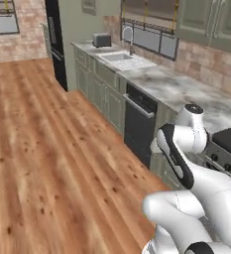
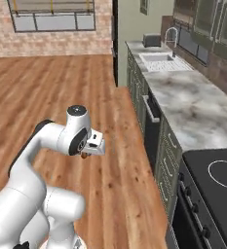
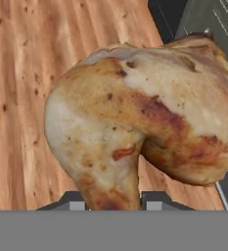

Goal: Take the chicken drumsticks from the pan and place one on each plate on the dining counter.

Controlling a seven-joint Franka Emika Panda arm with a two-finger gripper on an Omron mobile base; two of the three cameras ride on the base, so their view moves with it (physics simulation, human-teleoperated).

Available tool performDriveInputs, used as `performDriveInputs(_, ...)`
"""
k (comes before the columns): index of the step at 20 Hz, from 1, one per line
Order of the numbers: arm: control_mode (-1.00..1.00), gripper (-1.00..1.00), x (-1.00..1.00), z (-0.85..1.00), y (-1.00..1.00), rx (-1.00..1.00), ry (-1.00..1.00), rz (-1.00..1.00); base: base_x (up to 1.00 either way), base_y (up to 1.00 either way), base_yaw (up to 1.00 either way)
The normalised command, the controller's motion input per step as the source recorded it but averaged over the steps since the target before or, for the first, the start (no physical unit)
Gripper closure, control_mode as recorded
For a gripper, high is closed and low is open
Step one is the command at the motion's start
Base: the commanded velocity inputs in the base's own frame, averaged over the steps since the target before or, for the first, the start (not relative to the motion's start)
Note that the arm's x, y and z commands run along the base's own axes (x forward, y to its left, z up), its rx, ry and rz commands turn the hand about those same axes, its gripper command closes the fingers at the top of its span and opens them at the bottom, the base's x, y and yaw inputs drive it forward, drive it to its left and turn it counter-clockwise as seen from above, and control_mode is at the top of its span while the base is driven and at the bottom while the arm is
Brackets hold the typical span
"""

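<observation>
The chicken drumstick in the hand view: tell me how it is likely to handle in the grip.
The chicken drumstick looks glossy and browned, so it is probably a bit slippery. Its bulk sits well beyond the narrow end pinched between the jaws, so it may pivot or sag. It keeps its plump shape, which suggests it is fairly firm.

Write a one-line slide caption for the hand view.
Gripper shut on a plump tan-brown chicken drumstick, carried above the wooden floor.
</observation>
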Motion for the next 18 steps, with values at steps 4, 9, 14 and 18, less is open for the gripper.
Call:
performDriveInputs(4,1.0,1.0,0.0,0.0,0.0,0.0,0.0,0.0,-0.08,0.0,1.0)
performDriveInputs(9,1.0,1.0,0.0,0.0,0.0,0.0,0.0,0.0,-0.03,0.01,1.0)
performDriveInputs(14,1.0,1.0,0.0,0.0,0.0,0.0,0.0,0.0,0.09,0.69,0.6)
performDriveInputs(18,1.0,1.0,0.0,0.0,0.0,0.0,0.0,0.0,0.4,1.0,0.0)
